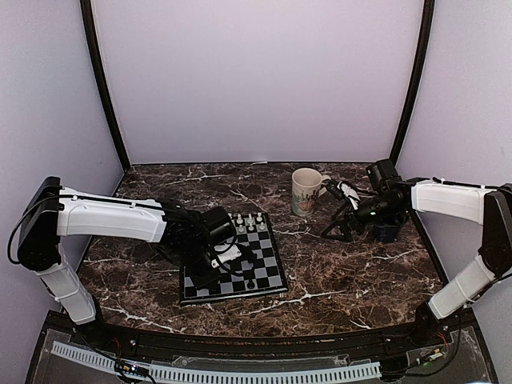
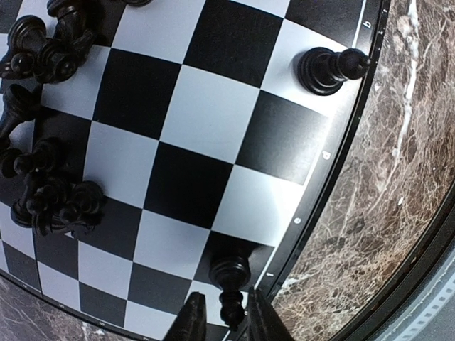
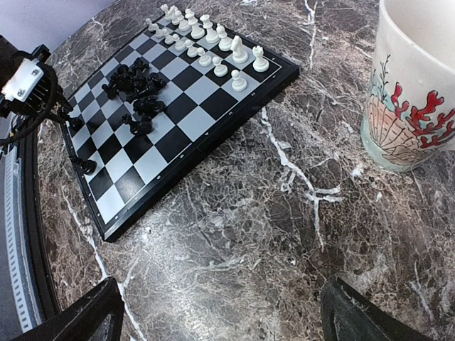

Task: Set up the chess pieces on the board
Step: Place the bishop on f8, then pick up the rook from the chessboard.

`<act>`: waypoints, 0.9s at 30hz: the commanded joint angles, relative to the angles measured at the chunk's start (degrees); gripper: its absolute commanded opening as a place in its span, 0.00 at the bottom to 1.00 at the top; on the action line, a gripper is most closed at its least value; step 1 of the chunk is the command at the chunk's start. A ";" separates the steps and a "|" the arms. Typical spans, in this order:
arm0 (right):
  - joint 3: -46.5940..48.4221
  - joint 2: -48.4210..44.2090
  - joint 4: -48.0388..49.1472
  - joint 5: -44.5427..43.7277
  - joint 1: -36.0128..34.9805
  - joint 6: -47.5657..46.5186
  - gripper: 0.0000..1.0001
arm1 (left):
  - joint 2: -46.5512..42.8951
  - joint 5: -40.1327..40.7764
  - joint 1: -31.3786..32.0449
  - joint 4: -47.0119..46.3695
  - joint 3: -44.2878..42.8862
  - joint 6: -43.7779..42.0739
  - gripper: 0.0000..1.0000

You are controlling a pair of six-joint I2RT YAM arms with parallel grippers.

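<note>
From above, the small square board of black and light-grey checks (image 1: 272, 270) lies flat on the dark veined marble bench (image 1: 360, 272). It sits left of centre, about midway between the far and near edges, with its sides turned slightly off the bench edges. The tiny cream-white chess pieces (image 1: 250, 222) stand in rows along its far side. The left claw (image 1: 198, 276) hangs over the board's near-left corner. The right claw (image 1: 334, 212) is towards the right edge, well apart from the board, beside a cream ceramic mug (image 1: 305, 190) that stands near the far edge.

In the left wrist view, a small black pawn (image 2: 229, 273) stands upright on a dark square just beside the border, near the board's (image 2: 178, 106) corner. Its round head points up between the fingers. The left claw (image 2: 224, 297) is parted only narrowly, with one finger on each side of that head. A sliver of board shows on either side, so it does not look clamped. The other black chess pieces (image 2: 53, 202) lie jumbled together further in. A second black pawn (image 2: 330, 69) stands by the same border. The white characters on the border are small.

In the right wrist view, the right claw (image 3: 220, 284) gapes wide and holds nothing, over bare marble (image 3: 249, 213). The board (image 3: 195, 124) lies beyond it. White pieces (image 3: 210, 39) line its far side, and black pieces (image 3: 135, 85) are heaped mid-board. The mug (image 3: 412, 92) shows a painted shell and red coral.
</note>
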State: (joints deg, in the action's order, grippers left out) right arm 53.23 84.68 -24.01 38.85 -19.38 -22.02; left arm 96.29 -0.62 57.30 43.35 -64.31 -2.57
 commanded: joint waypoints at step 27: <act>22.79 7.98 -15.72 -5.29 -7.77 -4.27 0.82 | -15.66 2.22 -10.30 -13.00 -3.54 10.46 0.99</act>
State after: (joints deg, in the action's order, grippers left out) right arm 71.26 88.40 -33.54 35.73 -22.02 -24.16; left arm 85.32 0.99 53.36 38.20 -67.99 0.99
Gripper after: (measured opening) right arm 0.840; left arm 0.978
